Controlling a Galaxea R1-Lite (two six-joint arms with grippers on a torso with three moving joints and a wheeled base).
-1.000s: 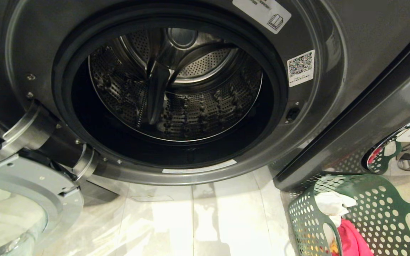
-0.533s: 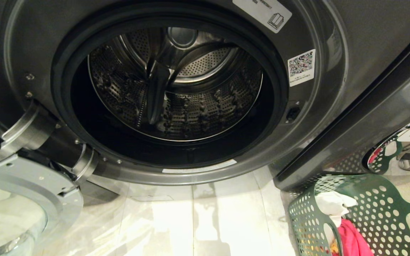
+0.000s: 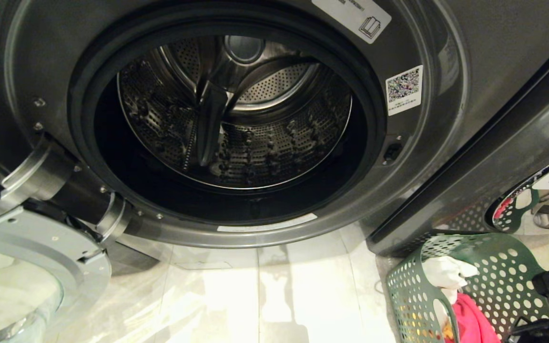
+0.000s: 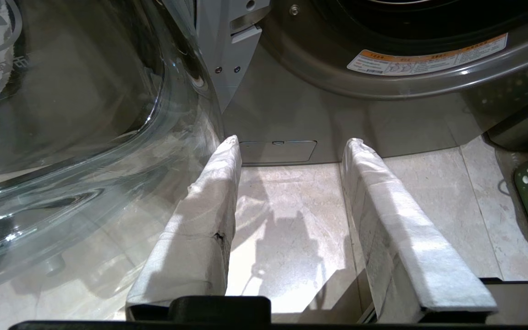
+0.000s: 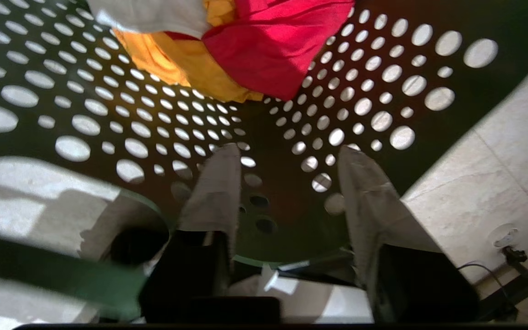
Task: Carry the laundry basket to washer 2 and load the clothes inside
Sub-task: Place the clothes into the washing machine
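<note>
Green laundry basket (image 3: 493,267): on the floor, right of washer 2 (image 3: 236,119) — door open.
Clothes (image 5: 227,46): inside the basket.
Right gripper (image 5: 287,153): over the basket, fingers parted, empty.
Left gripper (image 4: 291,142): parted, empty.

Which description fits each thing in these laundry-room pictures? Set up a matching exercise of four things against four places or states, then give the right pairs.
Things
1. washer door
2. drum
3. laundry basket
4. right pincer

Descriptions
A. on the floor to the right of the washer, garments inside
B. swung open at lower left
C. open over the basket's perforated base, holding nothing
D. bare perforated metal, no garment visible in it

Pairs: 1-B, 2-D, 3-A, 4-C
</note>
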